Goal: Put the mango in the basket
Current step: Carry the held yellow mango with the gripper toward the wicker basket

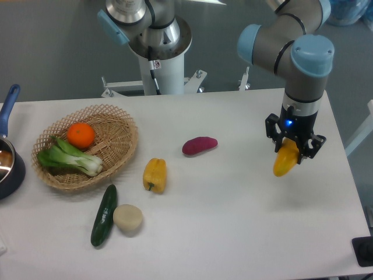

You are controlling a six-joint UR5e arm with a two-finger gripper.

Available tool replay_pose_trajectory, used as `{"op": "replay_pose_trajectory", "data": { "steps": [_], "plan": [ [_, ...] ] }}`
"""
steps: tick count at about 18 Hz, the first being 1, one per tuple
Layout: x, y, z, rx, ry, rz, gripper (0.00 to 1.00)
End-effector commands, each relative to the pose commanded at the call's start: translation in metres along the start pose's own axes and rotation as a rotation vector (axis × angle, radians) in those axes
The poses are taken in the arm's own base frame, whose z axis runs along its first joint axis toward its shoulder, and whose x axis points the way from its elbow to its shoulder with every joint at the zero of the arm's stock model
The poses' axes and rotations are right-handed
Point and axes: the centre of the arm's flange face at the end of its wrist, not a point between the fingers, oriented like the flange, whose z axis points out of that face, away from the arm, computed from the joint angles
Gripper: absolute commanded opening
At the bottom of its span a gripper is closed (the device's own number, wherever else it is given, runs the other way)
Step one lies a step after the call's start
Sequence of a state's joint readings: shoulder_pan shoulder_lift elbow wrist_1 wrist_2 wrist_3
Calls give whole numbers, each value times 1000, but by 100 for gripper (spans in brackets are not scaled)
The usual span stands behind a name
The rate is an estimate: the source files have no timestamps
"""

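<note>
The mango (285, 161) is a smooth yellow-orange oval, held between the fingers of my gripper (291, 150) at the right side of the table, lifted above the tabletop. The gripper is shut on its upper part; the lower end hangs free. The light tan wicker basket (119, 153) sits at the far left of the table, well away from the gripper. It holds a round orange (81, 135) and a green bok choy (68, 159).
A yellow bell pepper (155, 174) lies right of the basket. A purple sweet potato (199, 145) lies mid-table. A dark cucumber (104, 214) and a pale round potato (128, 218) lie in front. A dark pot with a blue handle (8, 157) stands at the left edge.
</note>
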State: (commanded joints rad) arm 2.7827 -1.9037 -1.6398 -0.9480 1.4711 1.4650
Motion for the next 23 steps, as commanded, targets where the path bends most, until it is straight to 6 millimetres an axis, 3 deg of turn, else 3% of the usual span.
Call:
{"op": "replay_pose_trajectory", "data": {
  "steps": [9, 11, 13, 15, 20, 23],
  "plan": [
    [-1, -11, -1, -4, -7, -32, 55],
    [4, -11, 11, -14, 12, -31, 55],
    [24, -21, 33, -32, 49, -8, 54],
    [37, -27, 42, -54, 61, 6, 54],
    [69, -87, 55, -127, 60, -11, 54],
    [105, -127, 59, -155, 71, 40, 54]
  ]
}}
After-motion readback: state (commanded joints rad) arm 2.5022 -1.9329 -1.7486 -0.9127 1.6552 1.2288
